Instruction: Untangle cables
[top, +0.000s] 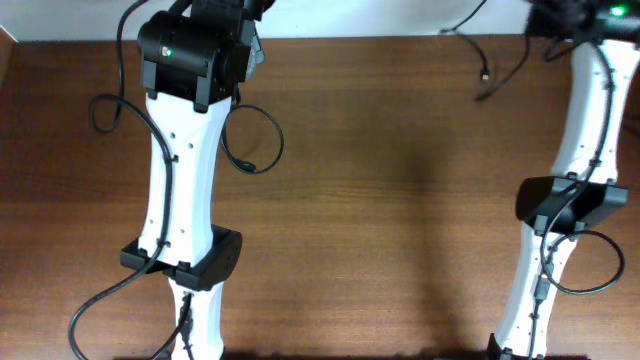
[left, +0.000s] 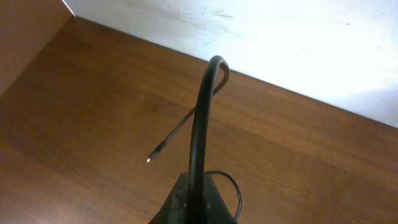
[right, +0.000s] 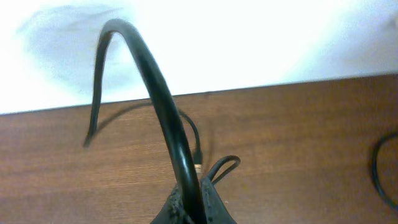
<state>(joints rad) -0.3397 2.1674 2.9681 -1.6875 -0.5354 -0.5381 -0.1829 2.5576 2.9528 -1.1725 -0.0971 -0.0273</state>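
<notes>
— Two holds at once, at the far side of the table (top: 400, 200). The left gripper (left: 194, 205), near eleven o'clock, has its jaws pinched narrow on the left cable (left: 200, 112). It is a black cord that arches upward, then drops to a small plug (left: 150, 160) toward nine o'clock of its camera.

— And the other side?

— The right gripper (right: 189, 210), near one o'clock, is clamped the same way on the right cable (right: 152, 81), which hoops over and hangs down at ten o'clock.

— Where are we in the job?

— I'd judge the pulling-apart step: each strand lifted, grippers well apart. Next, I think, each cord wants laying down in its own patch, slowly, in case something is snagged.

— Is anything snagged?

— Only the right wrist camera hints at it. A thin strand (right: 194, 134) ending in a gold-tipped plug (right: 198, 165), and a little loop (right: 224, 165), sit just beyond those jaws. From overhead that spot is in view near the frame's top edge.

— What does overhead add?

— No cord is seen bridging the wood between the arms, and a dangling end (top: 485, 72) shows at one o'clock. A black loop (top: 250, 140) lies beside the left arm (top: 180, 170); whether it is cable or arm wiring, I cannot tell.
</notes>
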